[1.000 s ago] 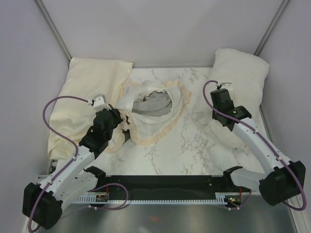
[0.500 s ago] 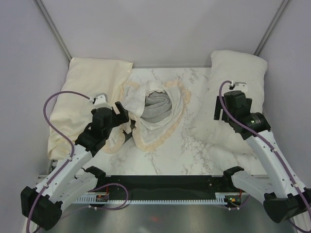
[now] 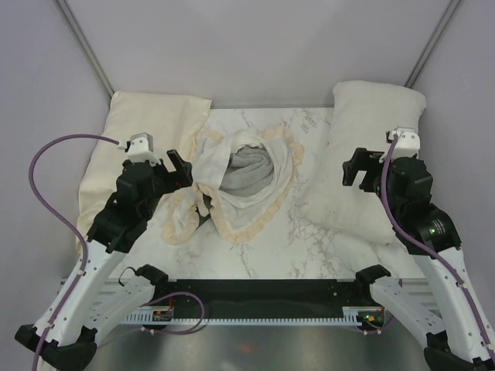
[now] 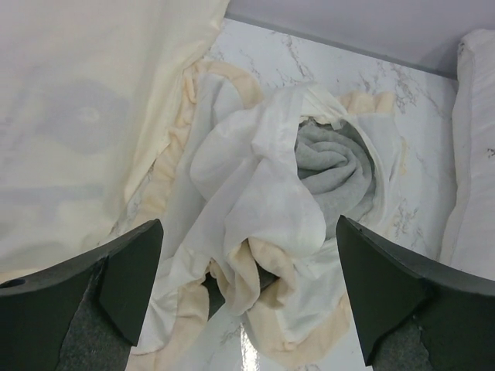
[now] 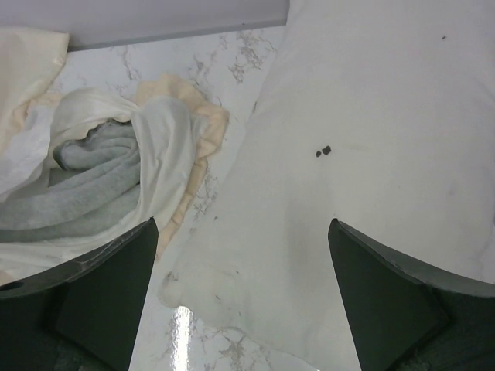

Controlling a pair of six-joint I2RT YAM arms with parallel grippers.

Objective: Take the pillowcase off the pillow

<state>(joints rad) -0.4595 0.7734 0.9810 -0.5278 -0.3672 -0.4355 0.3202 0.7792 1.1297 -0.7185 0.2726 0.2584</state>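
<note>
The pillowcase [image 3: 241, 182] lies crumpled on the marble table, whitish face out, with its cream frill around it and dark grey fabric showing in its open mouth [image 4: 334, 161]. The plump off-white pillow [image 3: 373, 147] lies apart from it at the right, bare. My left gripper [image 3: 178, 170] hovers open above the pillowcase's left fold [image 4: 271, 216], holding nothing. Over the pillow my right gripper [image 3: 358, 168] is open too, with nothing in it. In each wrist view, the fingers [image 4: 116, 286] [image 5: 394, 294] stand wide apart.
A flat pale-yellow cloth [image 3: 139, 143] covers the table's left side and hangs over its edge. Bare marble [image 3: 309, 147] shows between the pillowcase and the pillow. Grey walls close in at the back and both sides.
Both grippers opened, letting go of the pillowcase and the pillow, then rose. The pillow settled flatter at the right.
</note>
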